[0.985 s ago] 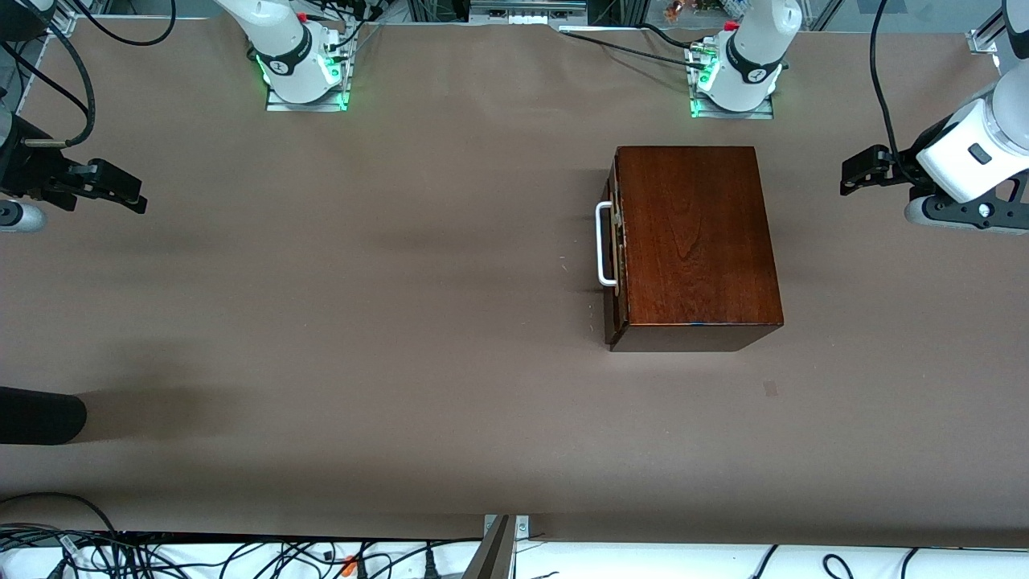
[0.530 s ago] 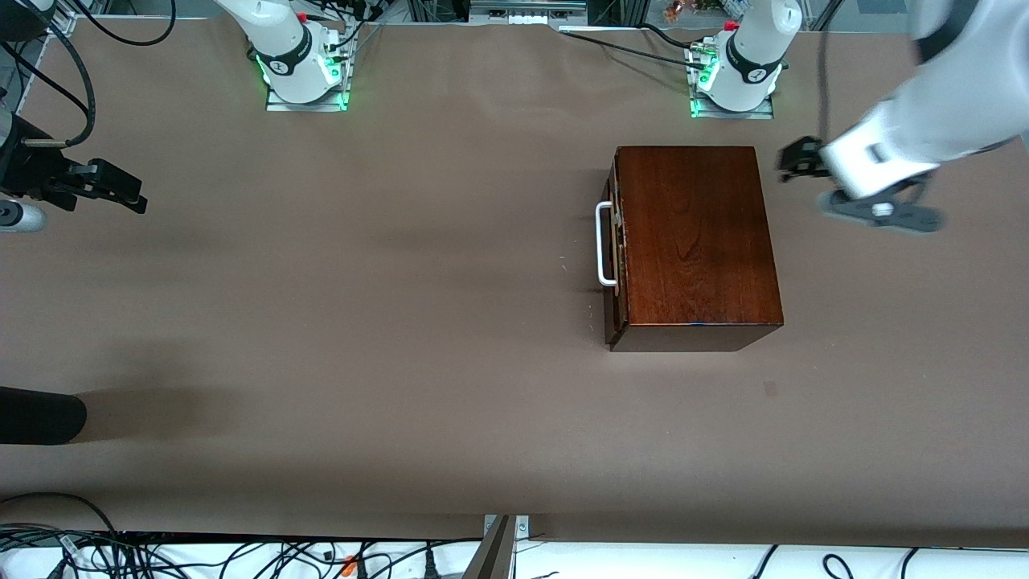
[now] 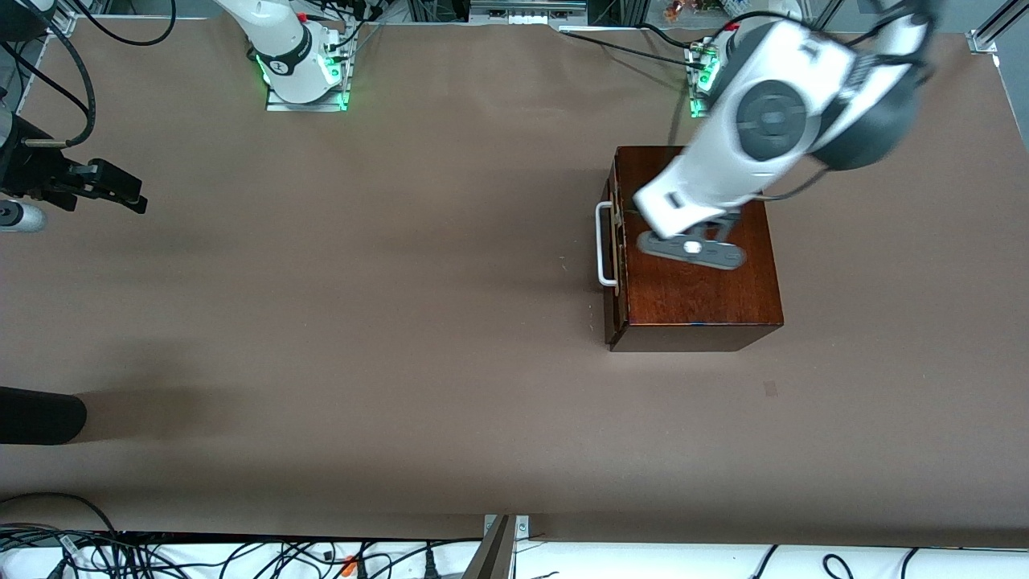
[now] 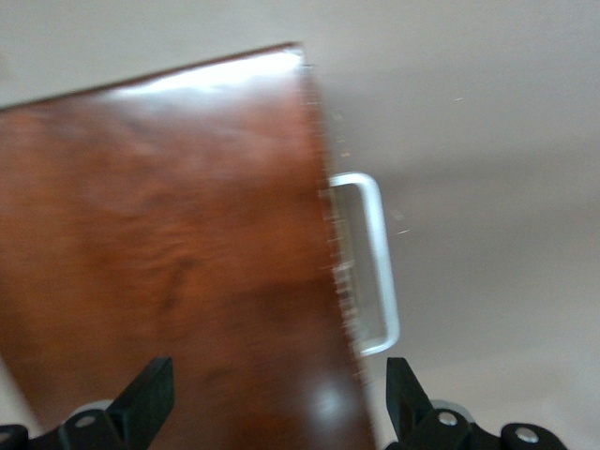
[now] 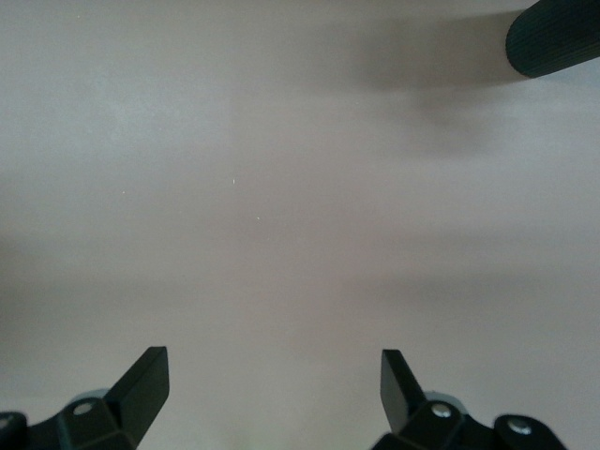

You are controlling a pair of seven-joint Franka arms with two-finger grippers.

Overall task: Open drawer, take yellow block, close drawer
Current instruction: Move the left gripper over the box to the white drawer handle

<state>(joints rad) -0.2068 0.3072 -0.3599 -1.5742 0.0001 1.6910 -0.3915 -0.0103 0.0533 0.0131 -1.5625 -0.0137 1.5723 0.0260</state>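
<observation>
Dark reddish-brown wooden drawer with white bar handle shut, frame right; left gripper over box, spread, empty. Right gripper waits at left edge, spread, empty.

Even, fairly bright overhead light falls on the brown table, with soft, wide shadows. The left arm is smeared by motion blur over the wooden box. In the left wrist view the box top shows a pale glare streak and the white handle is blurred. The right wrist view is soft, with a dim shadow band.
</observation>
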